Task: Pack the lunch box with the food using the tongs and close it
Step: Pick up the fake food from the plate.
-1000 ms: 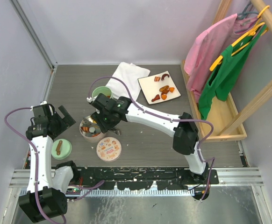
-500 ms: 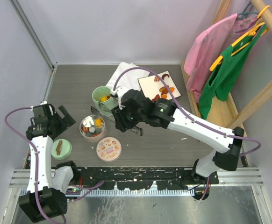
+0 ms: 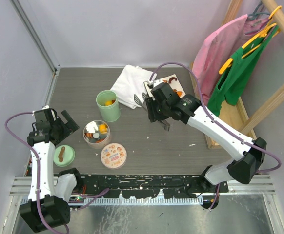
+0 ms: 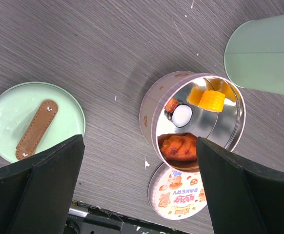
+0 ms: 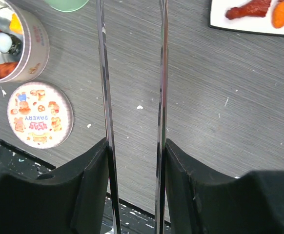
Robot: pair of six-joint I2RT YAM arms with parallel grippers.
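Note:
My right gripper (image 3: pixel 153 109) (image 5: pixel 134 161) is shut on the tongs (image 5: pixel 162 73), whose two thin arms run up out of the right wrist view, spread apart. It hangs above the table just left of the white plate (image 3: pixel 154 95) (image 5: pixel 220 22) that holds the food (image 3: pixel 172 91) (image 5: pixel 252 9). The tong tips (image 3: pixel 141 101) lie over the cloth's edge; whether they hold anything I cannot make out. The lunch box stands open: a mint-green tub (image 3: pixel 108 106) (image 4: pixel 264 58) and a round tin (image 3: pixel 96 134) (image 4: pixel 149 114), both with food inside. My left gripper (image 3: pixel 69 121) (image 4: pixel 139 185) hangs open to the left of the tin.
A mint-green lid (image 3: pixel 64 156) (image 4: pixel 5 126) with a brown knob (image 4: pixel 37 129) lies at the near left. The printed tin lid (image 3: pixel 113 155) (image 5: pixel 39 114) lies beside the tin. A white cloth (image 3: pixel 131 84) lies at the back. A wooden rack (image 3: pixel 230 122) with hanging clothes stands at the right.
My right arm has swung with the tongs from over the tin, back and to the right, to beside the white plate. The left arm has not moved.

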